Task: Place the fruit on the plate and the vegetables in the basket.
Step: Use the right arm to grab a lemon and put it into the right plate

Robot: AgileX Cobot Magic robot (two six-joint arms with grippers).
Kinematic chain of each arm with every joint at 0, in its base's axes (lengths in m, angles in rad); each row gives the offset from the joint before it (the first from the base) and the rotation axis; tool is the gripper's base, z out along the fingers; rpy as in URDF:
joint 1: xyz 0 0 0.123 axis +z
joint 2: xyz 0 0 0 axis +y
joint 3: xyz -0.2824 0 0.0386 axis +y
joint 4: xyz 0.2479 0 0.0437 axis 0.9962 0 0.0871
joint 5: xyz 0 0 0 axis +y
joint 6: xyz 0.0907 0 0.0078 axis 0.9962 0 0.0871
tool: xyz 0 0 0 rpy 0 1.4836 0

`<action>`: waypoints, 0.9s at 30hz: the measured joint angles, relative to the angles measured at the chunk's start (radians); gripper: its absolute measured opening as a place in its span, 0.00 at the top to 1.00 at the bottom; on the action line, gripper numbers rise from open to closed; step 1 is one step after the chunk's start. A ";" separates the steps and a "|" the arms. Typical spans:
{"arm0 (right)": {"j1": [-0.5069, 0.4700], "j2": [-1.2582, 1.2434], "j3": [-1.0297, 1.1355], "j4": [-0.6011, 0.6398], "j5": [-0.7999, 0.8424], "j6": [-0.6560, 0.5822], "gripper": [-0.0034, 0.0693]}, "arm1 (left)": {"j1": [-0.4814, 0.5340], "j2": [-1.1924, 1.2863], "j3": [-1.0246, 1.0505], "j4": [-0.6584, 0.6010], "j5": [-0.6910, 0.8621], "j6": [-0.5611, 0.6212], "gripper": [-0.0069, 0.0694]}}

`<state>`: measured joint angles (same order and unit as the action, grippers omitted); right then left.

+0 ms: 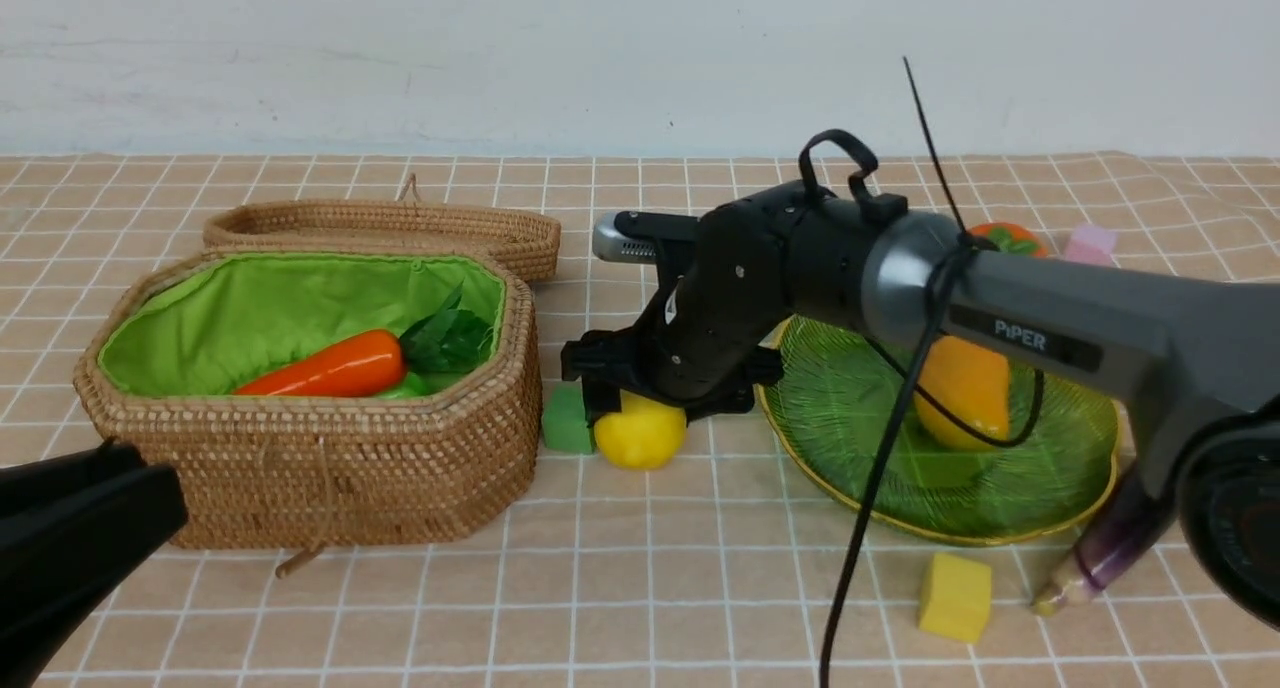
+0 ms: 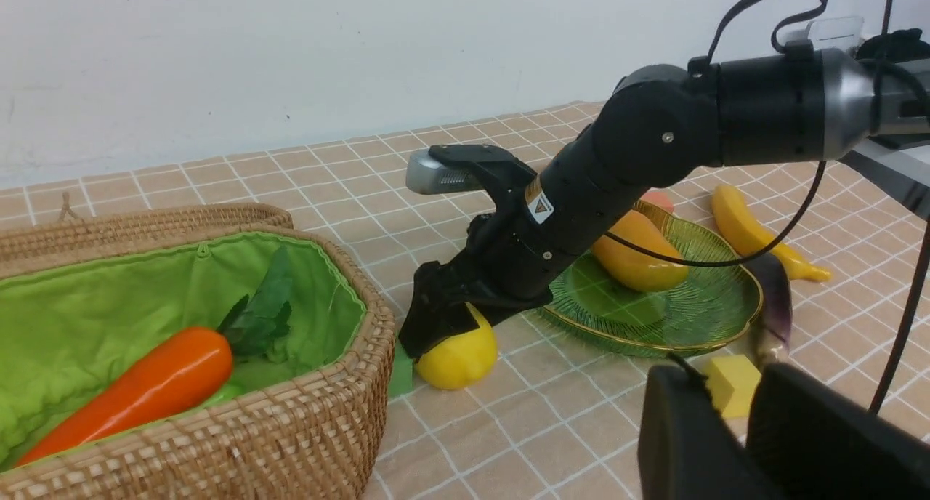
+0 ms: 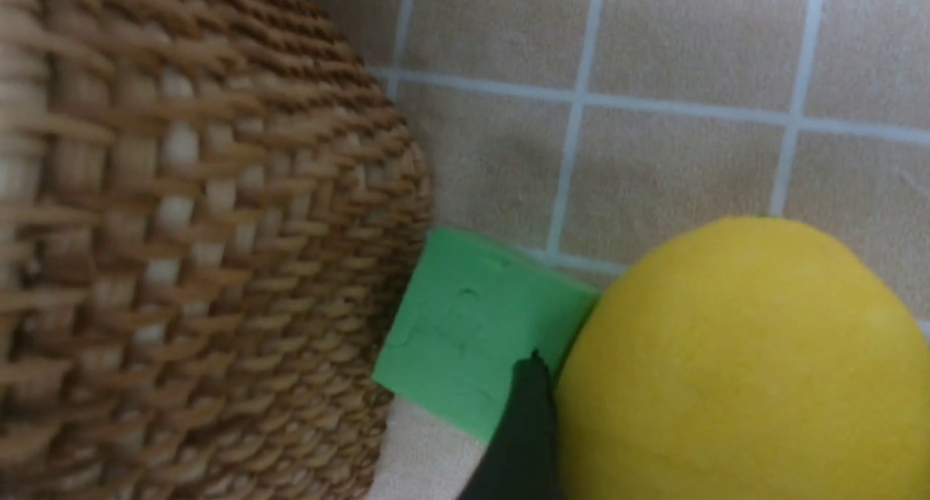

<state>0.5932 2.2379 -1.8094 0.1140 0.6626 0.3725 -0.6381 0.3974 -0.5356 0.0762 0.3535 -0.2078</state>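
The yellow lemon (image 1: 640, 433) lies on the cloth between the basket (image 1: 300, 488) and the green plate (image 1: 860, 448). My right gripper (image 1: 628, 404) is down over it with the jaws set wide. One finger (image 3: 527, 427) rests against its side and the other is hidden. The mango (image 1: 965, 388) lies on the plate, with the persimmon (image 1: 1005, 236) behind my right arm. The banana (image 2: 755, 231) and eggplant (image 1: 1100, 558) lie beside the plate. The carrot (image 1: 330, 366) lies in the basket. My left gripper (image 2: 726, 373) hovers high at the near left, fingers slightly apart and empty.
A green cube (image 1: 567, 420) sits wedged between the lemon and the basket wall. A yellow cube (image 1: 955, 595) lies in front of the plate and a pink cube (image 1: 1090, 243) at the far right. The basket lid (image 1: 400, 228) lies open behind it.
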 joint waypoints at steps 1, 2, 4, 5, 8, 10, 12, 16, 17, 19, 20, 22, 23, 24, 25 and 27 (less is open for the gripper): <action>0.000 0.001 -0.002 -0.005 0.000 0.000 0.10 | 0.000 0.000 0.000 0.000 0.000 0.000 0.72; 0.000 0.001 -0.002 -0.005 0.000 0.000 0.10 | 0.000 0.000 0.000 0.000 0.000 0.000 0.72; 0.000 0.001 -0.004 -0.006 0.003 0.000 0.10 | 0.000 0.000 0.000 0.000 0.000 0.000 0.72; 0.000 0.001 -0.009 -0.008 0.010 -0.002 0.10 | 0.000 0.000 0.000 0.000 0.000 0.000 0.72; 0.000 -0.014 -0.022 -0.019 0.073 -0.025 0.10 | 0.000 0.000 0.000 0.000 0.002 0.000 0.72; 0.000 -0.052 -0.032 -0.054 0.148 -0.035 0.10 | 0.000 0.000 0.000 0.000 0.002 0.000 0.72; 0.000 -0.106 -0.035 -0.107 0.197 -0.040 0.10 | 0.000 0.000 0.001 0.000 0.002 0.000 0.72; -0.025 -0.201 -0.052 -0.235 0.292 -0.011 0.10 | 0.000 0.000 0.002 0.000 0.002 0.000 0.72; -0.040 -0.213 -0.054 -0.262 0.309 0.007 0.10 | 0.000 0.000 0.002 0.000 0.000 0.000 0.72; -0.076 -0.216 -0.055 -0.304 0.342 0.036 0.10 | 0.000 0.000 0.002 0.000 -0.003 0.000 0.72; -0.093 -0.206 -0.052 -0.316 0.352 0.040 0.10 | 0.000 0.000 0.002 0.000 -0.003 0.000 0.72; -0.139 -0.163 -0.050 -0.326 0.358 0.044 0.10 | 0.000 0.000 0.002 0.000 -0.003 0.000 0.72; -0.154 -0.135 -0.049 -0.325 0.359 0.044 0.10 | 0.000 0.000 0.002 0.000 -0.003 0.000 0.72; -0.168 -0.111 -0.048 -0.322 0.360 0.044 0.10 | 0.000 0.000 0.003 0.000 -0.003 0.000 0.72; -0.177 -0.095 -0.046 -0.320 0.360 0.044 0.10 | 0.000 0.000 0.003 0.000 -0.003 0.000 0.72; -0.187 -0.080 -0.043 -0.313 0.360 0.044 0.10 | 0.000 0.000 0.003 0.000 -0.003 0.000 0.72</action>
<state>0.4060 2.1583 -1.8521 -0.1994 1.0229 0.4163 -0.6381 0.3974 -0.5326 0.0762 0.3501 -0.2078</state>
